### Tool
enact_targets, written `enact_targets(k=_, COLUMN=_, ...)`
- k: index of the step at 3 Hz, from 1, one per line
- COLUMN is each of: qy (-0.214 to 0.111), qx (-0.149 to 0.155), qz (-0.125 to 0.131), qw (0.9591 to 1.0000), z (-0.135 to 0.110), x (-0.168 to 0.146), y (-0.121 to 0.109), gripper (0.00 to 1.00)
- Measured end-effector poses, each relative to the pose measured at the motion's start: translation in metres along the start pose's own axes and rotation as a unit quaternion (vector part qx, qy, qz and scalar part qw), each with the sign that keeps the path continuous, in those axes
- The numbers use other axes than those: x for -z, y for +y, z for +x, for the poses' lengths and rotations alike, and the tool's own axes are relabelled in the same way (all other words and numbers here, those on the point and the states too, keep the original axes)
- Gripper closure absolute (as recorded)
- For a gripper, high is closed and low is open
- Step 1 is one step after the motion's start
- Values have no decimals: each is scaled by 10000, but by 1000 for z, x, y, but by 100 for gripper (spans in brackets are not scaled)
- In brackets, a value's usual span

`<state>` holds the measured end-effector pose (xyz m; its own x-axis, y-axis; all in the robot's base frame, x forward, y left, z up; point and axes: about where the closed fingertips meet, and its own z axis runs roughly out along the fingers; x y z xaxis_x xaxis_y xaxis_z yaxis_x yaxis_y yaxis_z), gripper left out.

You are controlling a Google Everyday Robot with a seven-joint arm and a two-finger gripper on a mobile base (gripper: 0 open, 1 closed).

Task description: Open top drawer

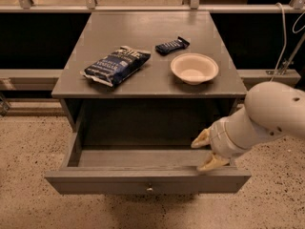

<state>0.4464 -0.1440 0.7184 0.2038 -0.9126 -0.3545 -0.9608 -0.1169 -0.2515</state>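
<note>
The top drawer (143, 180) is a wide grey wooden drawer, pulled far out of the grey cabinet, with a small round metal knob (149, 189) at the centre of its front panel. Its shallow box shows nothing inside. My gripper (206, 150) hangs at the drawer's right end, just behind the front panel's top edge. Its two yellowish fingers (212, 162) are spread apart and hold nothing. My white arm (267, 116) comes in from the right.
On the cabinet top (143, 37) lie a dark blue chip bag (116, 64), a small dark snack bar (172, 45) and a cream bowl (194, 68). Speckled floor surrounds the cabinet. A rail and dark shelving run behind it.
</note>
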Motion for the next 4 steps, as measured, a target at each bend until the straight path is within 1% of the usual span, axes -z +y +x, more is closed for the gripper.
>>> enact_targets(k=1, qy=83, qx=75, qz=0, qw=9999, z=0, x=-11, y=-29, gripper=68)
enact_targets(k=2, qy=66, qx=70, qz=-141, qw=9999, z=2, x=-36, y=-50, gripper=87)
enact_targets(k=3, qy=13, qx=-17, qz=-511, qw=9987, z=4, x=-70, y=-40, gripper=87)
enact_targets(k=4, qy=-82, qx=-41, qz=-978, qw=9952, z=3, x=-92, y=-14, gripper=87)
